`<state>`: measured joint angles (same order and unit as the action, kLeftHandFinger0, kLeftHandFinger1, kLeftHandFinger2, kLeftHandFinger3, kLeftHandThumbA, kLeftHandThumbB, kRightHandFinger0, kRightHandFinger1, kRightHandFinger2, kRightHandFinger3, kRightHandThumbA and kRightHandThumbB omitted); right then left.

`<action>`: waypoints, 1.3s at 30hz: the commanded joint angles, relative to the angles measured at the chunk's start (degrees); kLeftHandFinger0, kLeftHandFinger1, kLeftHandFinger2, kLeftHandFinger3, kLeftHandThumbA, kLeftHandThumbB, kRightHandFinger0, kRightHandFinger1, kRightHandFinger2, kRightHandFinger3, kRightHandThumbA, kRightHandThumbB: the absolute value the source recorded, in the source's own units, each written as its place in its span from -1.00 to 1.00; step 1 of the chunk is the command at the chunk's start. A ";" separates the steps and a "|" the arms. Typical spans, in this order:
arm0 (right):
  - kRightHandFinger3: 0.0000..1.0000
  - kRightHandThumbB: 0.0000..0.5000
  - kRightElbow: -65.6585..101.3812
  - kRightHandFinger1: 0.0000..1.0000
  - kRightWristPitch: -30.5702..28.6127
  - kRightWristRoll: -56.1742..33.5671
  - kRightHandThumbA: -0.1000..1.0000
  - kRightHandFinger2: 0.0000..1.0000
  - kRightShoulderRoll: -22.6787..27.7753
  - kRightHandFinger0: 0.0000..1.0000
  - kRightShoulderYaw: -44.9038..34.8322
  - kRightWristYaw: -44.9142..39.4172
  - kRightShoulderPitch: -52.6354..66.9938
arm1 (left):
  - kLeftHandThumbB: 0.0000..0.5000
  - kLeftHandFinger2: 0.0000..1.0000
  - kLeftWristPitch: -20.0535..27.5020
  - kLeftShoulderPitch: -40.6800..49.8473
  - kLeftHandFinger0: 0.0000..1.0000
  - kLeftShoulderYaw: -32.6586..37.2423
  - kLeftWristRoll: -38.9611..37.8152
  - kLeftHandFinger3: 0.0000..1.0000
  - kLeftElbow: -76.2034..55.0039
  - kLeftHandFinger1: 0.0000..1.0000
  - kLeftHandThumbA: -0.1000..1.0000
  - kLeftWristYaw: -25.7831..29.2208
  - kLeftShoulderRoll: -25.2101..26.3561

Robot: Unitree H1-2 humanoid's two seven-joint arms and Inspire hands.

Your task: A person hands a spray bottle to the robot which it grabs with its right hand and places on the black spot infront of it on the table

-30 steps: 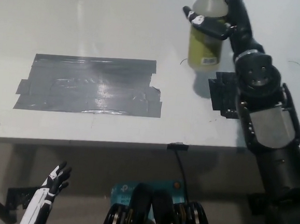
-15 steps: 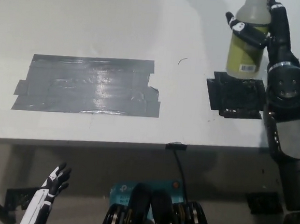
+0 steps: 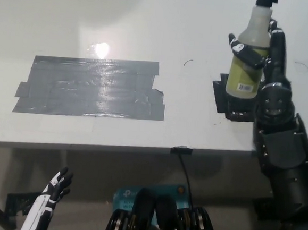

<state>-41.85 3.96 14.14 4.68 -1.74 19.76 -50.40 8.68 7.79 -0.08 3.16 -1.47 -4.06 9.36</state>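
Holding the spray bottle [image 3: 247,58] upright, my right hand [image 3: 263,51] has its black fingers [image 3: 243,51] wrapped around the bottle's middle, with the thumb side showing across the front of the body and the rest curling round from the right. The bottle is pale and translucent at the shoulder and neck, yellowish-green lower down, with a small white label near its base and a dark spray head at the very top edge of the view. Its base sits right over the black spot [image 3: 231,102], a small dark square patch on the white bench [image 3: 151,19]; I cannot tell whether the bottom is touching the patch or is just above it. My black right arm [image 3: 279,146] rises from the lower right and covers the right part of that patch.

To the left of the bottle, well apart from it, a large grey taped rectangle [image 3: 92,87] lies flat on the bench, shiny where the light hits it. A thin dark cable [image 3: 184,168] drops from the front edge of the bench near the middle.

My white left hand [image 3: 56,186] rests low at the lower left, below the bench edge, its fingers spread apart and holding nothing.
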 commanded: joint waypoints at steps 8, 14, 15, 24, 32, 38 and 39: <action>0.77 -0.88 -4.53 -0.44 -23.78 11.31 -1.00 0.54 -1.12 -1.00 3.19 27.76 -6.90 | 0.10 1.00 2.90 0.25 1.00 0.10 -0.57 1.00 -1.27 1.00 1.00 -0.47 0.30; 0.79 -1.00 -4.50 -0.46 -27.10 12.81 -1.00 0.50 -1.71 -1.00 4.01 32.40 -6.35 | 0.09 1.00 2.87 0.43 1.00 0.21 -0.51 1.00 -1.40 1.00 1.00 -0.46 0.16; 0.79 -0.99 -4.14 -0.48 -27.63 13.48 -1.00 0.49 -1.61 -1.00 4.36 33.30 -6.18 | 0.09 1.00 2.76 0.40 1.00 0.19 -0.54 1.00 -1.48 1.00 1.00 -0.45 0.14; 0.70 -1.00 3.25 -0.56 -29.41 18.21 -1.00 0.39 -1.60 -1.00 6.67 38.02 -0.37 | 0.09 1.00 2.56 0.30 1.00 0.20 -0.35 1.00 -1.70 1.00 1.00 -0.45 0.25; 0.55 -0.95 10.31 -0.86 -30.87 18.77 -1.00 0.11 -2.59 -1.00 7.19 38.54 6.17 | 0.08 1.00 3.22 0.13 1.00 0.21 -0.29 1.00 -1.15 1.00 1.00 -0.40 0.27; 0.43 -0.99 10.09 -0.92 -30.89 17.68 -0.96 0.07 -2.27 -1.00 8.66 39.66 7.13 | 0.16 1.00 3.01 0.35 1.00 0.35 -0.39 1.00 -1.18 1.00 1.00 -0.62 0.29; 0.43 -0.99 9.69 -0.92 -30.89 17.73 -0.96 0.07 -2.22 -1.00 8.82 39.83 7.06 | 0.15 1.00 3.13 0.30 1.00 0.33 -0.36 1.00 -1.07 1.00 1.00 -0.57 0.28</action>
<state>-38.53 -14.82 27.00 2.26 4.99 49.38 -38.59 8.67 7.79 -0.06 3.18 -1.43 -4.06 9.33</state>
